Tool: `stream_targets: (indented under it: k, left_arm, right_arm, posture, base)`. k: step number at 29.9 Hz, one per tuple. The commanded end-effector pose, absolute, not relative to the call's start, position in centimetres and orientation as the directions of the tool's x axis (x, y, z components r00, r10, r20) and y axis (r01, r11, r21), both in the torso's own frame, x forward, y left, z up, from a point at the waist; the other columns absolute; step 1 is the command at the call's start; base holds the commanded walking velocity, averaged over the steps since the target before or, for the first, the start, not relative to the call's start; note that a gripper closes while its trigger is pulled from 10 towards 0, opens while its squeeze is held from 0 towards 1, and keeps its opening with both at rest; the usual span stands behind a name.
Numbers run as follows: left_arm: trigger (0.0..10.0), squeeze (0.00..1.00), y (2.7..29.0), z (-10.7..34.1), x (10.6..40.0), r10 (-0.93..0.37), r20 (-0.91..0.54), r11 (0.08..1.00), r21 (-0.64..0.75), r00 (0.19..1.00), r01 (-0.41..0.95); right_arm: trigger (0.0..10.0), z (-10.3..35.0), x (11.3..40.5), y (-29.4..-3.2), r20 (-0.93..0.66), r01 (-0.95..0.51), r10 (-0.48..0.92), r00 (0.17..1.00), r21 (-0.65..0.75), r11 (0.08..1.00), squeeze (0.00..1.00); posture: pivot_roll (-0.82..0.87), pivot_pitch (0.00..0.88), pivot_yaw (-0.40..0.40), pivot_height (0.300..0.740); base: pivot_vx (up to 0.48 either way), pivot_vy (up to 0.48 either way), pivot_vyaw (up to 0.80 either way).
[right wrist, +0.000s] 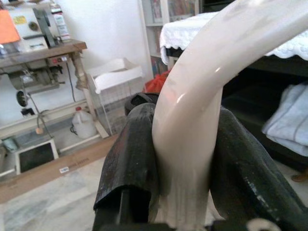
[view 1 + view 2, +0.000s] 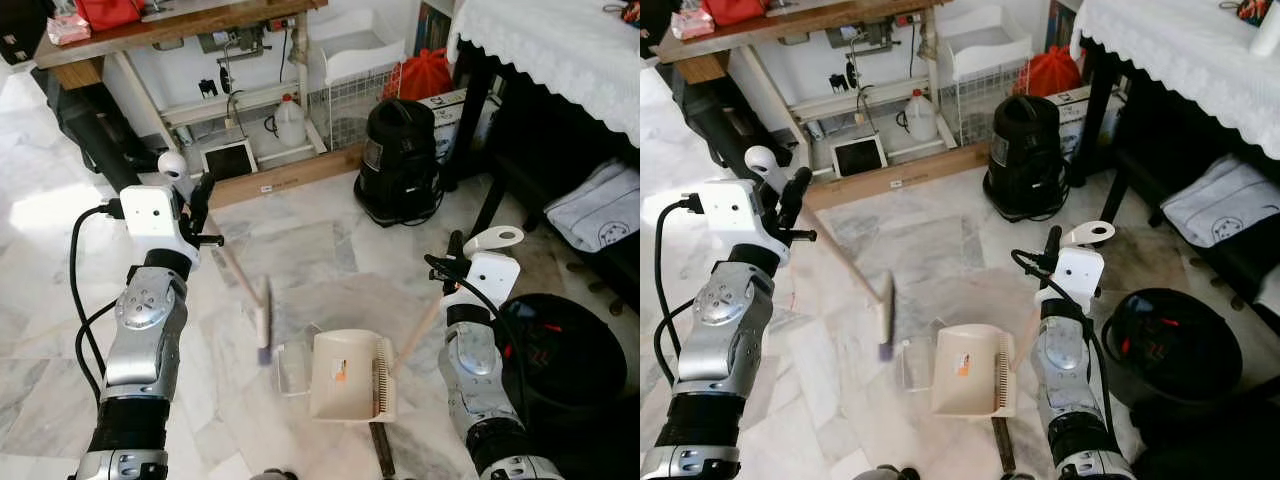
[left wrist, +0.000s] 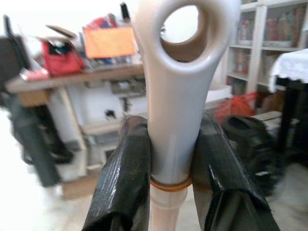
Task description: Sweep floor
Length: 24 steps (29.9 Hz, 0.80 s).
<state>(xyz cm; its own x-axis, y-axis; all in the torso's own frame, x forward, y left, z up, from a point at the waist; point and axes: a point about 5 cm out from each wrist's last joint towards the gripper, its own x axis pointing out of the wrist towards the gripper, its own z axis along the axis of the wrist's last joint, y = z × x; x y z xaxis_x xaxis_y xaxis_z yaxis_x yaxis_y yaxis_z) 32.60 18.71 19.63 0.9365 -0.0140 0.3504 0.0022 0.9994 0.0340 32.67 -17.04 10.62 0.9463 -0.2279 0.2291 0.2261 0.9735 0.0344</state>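
The marble floor of pale grey-veined tiles spreads under everything. Along its far edge stands a wooden table carrying a red bag, with a white plastic jug and a small framed screen on the floor beneath it. To the right a dark table with a white lace cloth reaches toward the robot, folded pale fabric on a low shelf under it. Between the two tables sit a white wire basket, an orange-red bag and a black canister vacuum. A round black bin stands just beside the right arm.

Close in front of the robot, the cream dustpan lies on the floor, its long pale handle rising to the right gripper, whose black fingers are clamped on the handle's curved top. Left of the dustpan, apart from it, the broom head hangs blurred close to the floor (whether it touches cannot be told). The broom slants up to the left gripper, which is closed on the grey grip just below the hanging loop, above an orange ring.
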Motion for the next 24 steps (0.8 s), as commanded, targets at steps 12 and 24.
stream_targets:
  k: [12,24]
  left_arm:
    - [10.0,0.00,16.5,17.5,33.1,-0.060,0.369,0.994,0.106,0.928,0.023]
    - [10.0,0.00,16.1,15.7,33.5,-0.042,0.349,0.996,0.088,0.936,0.012]
  right_arm:
    - [10.0,12.7,33.5,-15.9,0.294,0.188,-0.205,0.933,0.084,0.978,0.00]
    - [10.0,13.5,33.7,-15.8,0.316,0.167,-0.185,0.930,0.081,0.983,0.00]
  posture:
    - [0.08,0.000,0.078,0.740]
    - [0.04,0.000,0.063,0.740]
  base:
    - [0.000,0.000,0.00]
    - [0.000,0.000,0.00]
